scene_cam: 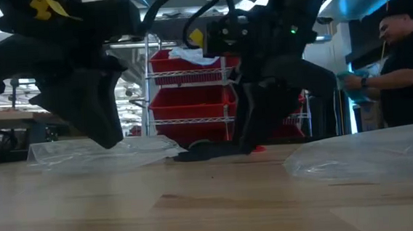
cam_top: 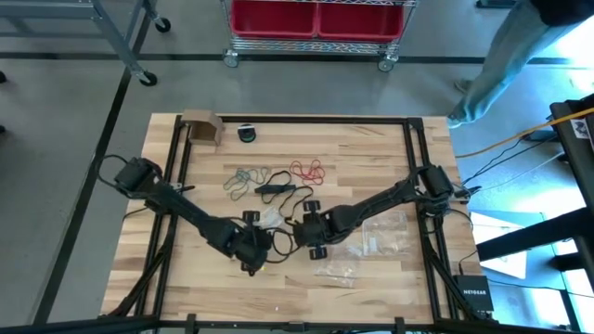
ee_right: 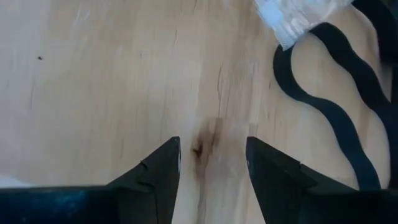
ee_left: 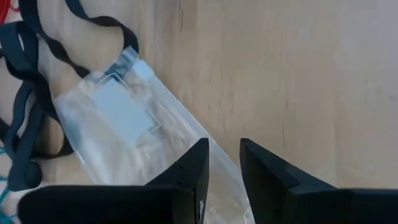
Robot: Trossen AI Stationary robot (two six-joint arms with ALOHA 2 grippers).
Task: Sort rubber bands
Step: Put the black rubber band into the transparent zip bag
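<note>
The rubber bands lie in loose clusters at the table's middle: black ones (cam_top: 278, 193), green ones (cam_top: 246, 179) and red ones (cam_top: 308, 170). A clear zip bag (ee_left: 124, 118) lies just near of the black bands (ee_left: 25, 118). My left gripper (ee_left: 224, 163) (cam_top: 258, 243) slants down over the bag's near end, open by a narrow gap. My right gripper (ee_right: 212, 168) (cam_top: 303, 232) hangs open over bare wood. A wavy black band (ee_right: 336, 106) and a bag corner (ee_right: 298, 15) lie ahead of it. My left gripper comes at the clear bag from above on a slant, and the bag's near end (ee_left: 217, 155) runs under its fingertips. I cannot tell whether the fingers touch it. The bag lies flat on the table.
Two more clear bags (cam_top: 382, 232) (cam_top: 339, 271) lie right of my right gripper. A cardboard box (cam_top: 202, 128) and a small dark round thing (cam_top: 247, 134) sit at the far edge. A person (scene_cam: 407, 65) stands beyond the table's right side.
</note>
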